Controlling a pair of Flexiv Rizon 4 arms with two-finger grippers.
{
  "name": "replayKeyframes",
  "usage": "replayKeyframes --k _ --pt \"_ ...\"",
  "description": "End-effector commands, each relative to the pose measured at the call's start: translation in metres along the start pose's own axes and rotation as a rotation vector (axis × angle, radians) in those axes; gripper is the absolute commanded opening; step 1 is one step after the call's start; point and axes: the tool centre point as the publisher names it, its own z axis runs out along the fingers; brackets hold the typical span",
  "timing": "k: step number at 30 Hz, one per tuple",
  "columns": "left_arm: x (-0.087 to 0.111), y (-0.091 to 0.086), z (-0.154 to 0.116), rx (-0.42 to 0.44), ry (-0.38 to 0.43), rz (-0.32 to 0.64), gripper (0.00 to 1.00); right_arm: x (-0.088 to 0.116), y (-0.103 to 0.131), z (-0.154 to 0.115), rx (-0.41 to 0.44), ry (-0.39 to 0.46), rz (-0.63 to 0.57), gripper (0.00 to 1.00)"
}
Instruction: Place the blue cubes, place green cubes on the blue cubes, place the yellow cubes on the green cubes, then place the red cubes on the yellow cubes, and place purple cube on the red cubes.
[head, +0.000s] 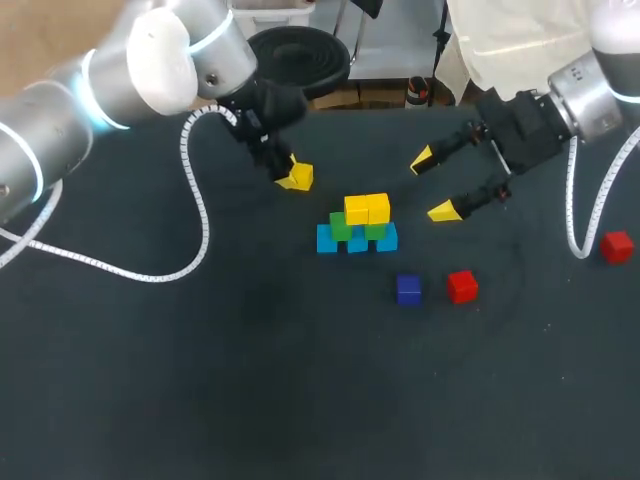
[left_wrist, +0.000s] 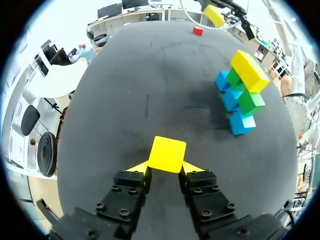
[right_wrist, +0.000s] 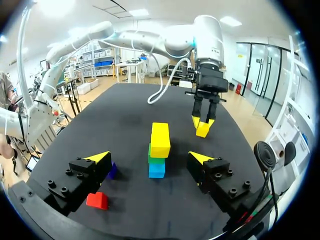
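The stack in the middle has a row of blue cubes (head: 357, 240) at the bottom, green cubes (head: 358, 228) on them and two yellow cubes (head: 367, 208) on top. To the left of the stack, my left gripper (left_wrist: 166, 167) is shut on another yellow cube (left_wrist: 167, 154), a yellow tip pressing each side. My right gripper (head: 432, 185) hangs open to the right of the stack with nothing between its fingers. A purple cube (head: 408, 289) and a red cube (head: 461, 286) lie in front of the stack. A second red cube (head: 616, 246) lies at the far right.
The left arm's white cable (head: 195, 210) loops over the table at the left. The dark table (head: 250, 380) stretches wide toward the front.
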Motion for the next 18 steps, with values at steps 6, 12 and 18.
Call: replayKeyframes --k 6,12,18 --pt "0.026 -0.057 -0.033 -0.117 0.054 -0.118 0.00 0.000 0.000 0.000 0.000 -0.001 -0.001 1.00" --pt "0.035 -0.084 -0.050 -0.162 0.044 -0.195 0.00 0.000 0.000 0.000 0.000 -0.001 -0.001 1.00" --pt "0.035 -0.105 -0.050 -0.198 0.035 -0.242 0.00 0.000 0.000 0.000 0.000 -0.001 -0.001 1.00"
